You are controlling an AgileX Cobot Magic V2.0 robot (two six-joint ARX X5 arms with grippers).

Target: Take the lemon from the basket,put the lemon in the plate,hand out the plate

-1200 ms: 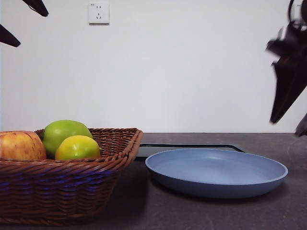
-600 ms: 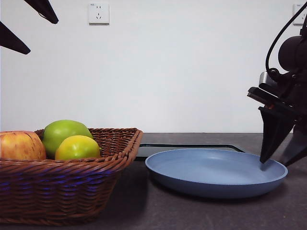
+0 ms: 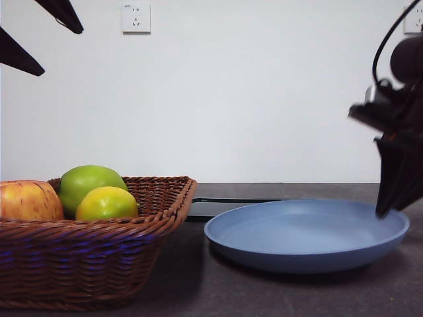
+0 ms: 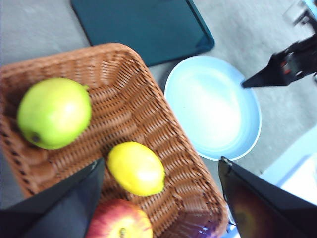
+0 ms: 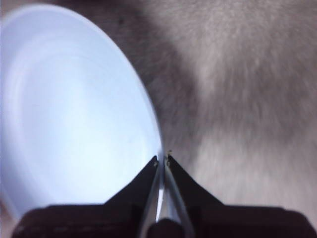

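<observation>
Lemon sits in the basket, touching the red apple, green apple beside it. My left gripper hangs above it, jaws spread wide. Skin looks smooth and glossy, likely slippery but firm and light; I'd take it across the short middle. My right gripper is pinching the plate rim, that edge lifted. Plate looks stiff and thin, so the grip could tilt or slip.
</observation>
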